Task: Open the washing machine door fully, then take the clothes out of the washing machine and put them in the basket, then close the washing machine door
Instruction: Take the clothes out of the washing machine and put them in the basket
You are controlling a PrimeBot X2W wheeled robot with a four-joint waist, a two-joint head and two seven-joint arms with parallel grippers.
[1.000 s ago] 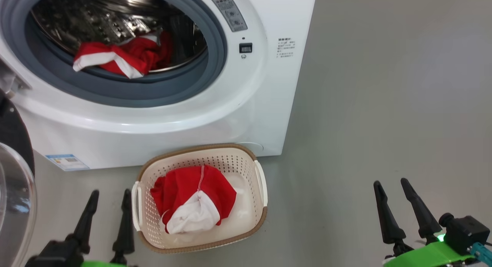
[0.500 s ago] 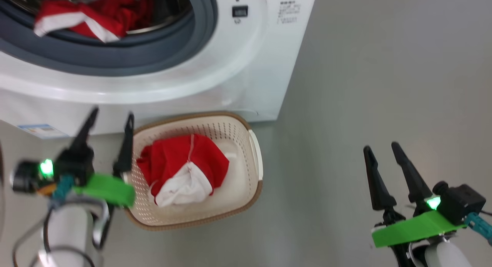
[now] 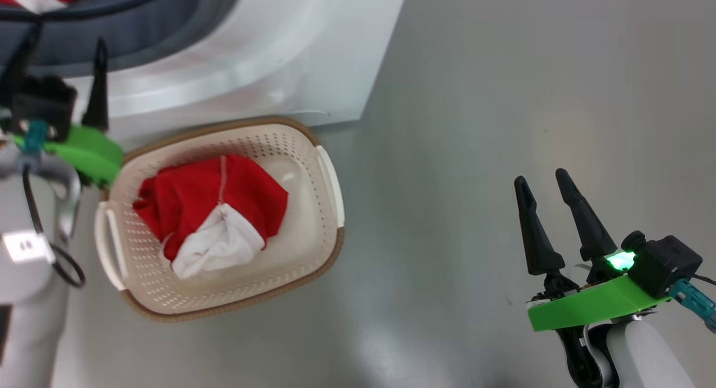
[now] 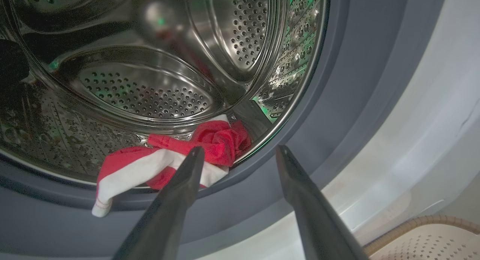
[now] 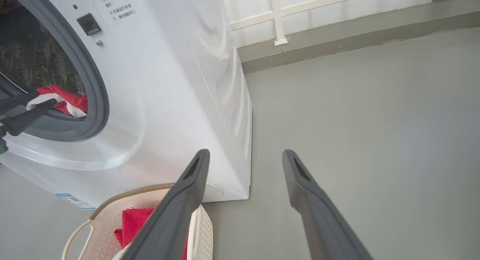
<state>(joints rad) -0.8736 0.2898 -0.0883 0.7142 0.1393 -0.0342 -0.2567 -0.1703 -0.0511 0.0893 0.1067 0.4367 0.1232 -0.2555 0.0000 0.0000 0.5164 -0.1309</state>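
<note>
Currently, left tool (image 4: 240, 149) wide, facing clothes (image 4: 215, 142) in washing machine (image 4: 442, 114), right tool (image 3: 541, 175) wide, empty

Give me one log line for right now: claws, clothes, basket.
left claw: open, tips near cloth at drum mouth | right claw: open, over floor | basket: holds red bundle | cloth: not yet gripped

My head camera looks steeply down at the floor (image 3: 475, 153), with the basket (image 3: 305, 248) at centre left and the washing machine (image 3: 291, 58) cropped at the upper left. My left wrist camera sits close, facing into the drum (image 4: 150, 99). My right wrist camera stands farther back, sharing washing machine and basket along its left.
</note>
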